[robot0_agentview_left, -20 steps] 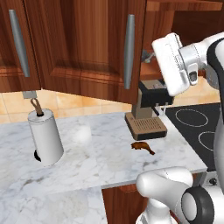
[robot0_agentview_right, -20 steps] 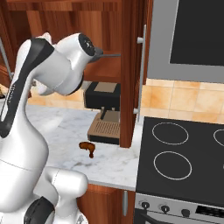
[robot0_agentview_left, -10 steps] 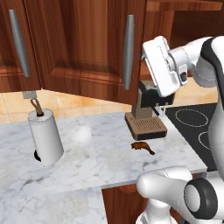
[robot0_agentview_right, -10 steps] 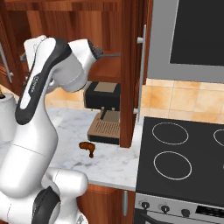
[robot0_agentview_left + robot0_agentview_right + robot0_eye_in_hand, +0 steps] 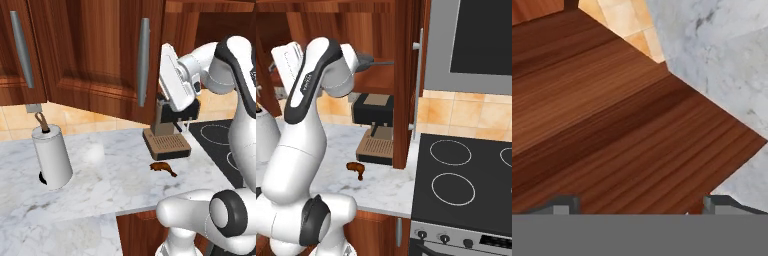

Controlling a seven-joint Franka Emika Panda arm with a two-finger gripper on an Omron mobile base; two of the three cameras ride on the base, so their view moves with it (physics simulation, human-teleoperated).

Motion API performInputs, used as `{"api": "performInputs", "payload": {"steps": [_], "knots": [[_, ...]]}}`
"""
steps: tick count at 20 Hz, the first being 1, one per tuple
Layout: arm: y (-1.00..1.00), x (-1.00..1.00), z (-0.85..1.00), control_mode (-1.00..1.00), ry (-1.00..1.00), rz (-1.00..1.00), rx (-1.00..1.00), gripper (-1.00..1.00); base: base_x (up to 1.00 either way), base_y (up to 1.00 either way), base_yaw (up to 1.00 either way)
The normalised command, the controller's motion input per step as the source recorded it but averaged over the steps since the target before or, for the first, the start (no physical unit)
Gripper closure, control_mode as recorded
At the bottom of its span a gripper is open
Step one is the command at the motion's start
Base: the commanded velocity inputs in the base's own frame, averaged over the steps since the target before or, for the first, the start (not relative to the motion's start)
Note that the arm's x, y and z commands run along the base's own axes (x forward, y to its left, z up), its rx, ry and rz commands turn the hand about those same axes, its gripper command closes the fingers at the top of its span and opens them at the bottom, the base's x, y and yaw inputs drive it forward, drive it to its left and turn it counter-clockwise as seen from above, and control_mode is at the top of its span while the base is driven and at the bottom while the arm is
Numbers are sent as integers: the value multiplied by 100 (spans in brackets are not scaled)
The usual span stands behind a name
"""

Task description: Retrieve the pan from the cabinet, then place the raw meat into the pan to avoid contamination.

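Observation:
The cabinet (image 5: 90, 55) hangs above the counter, its right door (image 5: 403, 90) swung open and seen edge-on. Inside it, the pan's thin dark handle (image 5: 381, 63) pokes out from behind my arm; the pan's bowl is hidden. The raw meat (image 5: 162, 168) (image 5: 355, 168) lies on the marble counter in front of the coffee machine. My white hand (image 5: 172, 82) is raised beside the partly open door's silver handle (image 5: 143, 62), well above the meat. The gripper (image 5: 639, 205) is open and empty, facing a wooden door panel (image 5: 612, 130) at close range.
A dark coffee machine (image 5: 167, 135) stands under the open cabinet. A white paper towel roll (image 5: 51, 156) sits on the counter's left. The black stove (image 5: 466, 175) lies to the right, with a microwave (image 5: 476, 40) above it. Marble counter (image 5: 110, 175) spreads around the meat.
My hand has swung left from the open cabinet side toward the partly open door and turned. The meat and pan handle have stayed put.

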Motion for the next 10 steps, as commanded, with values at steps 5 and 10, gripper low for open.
{"api": "performInputs", "payload": {"steps": [5,10], "knots": [[52,-31,-21,-100,4,16,3,-100,0,0,0],[46,-17,-16,-100,2,0,1,-100,0,0,0]]}}
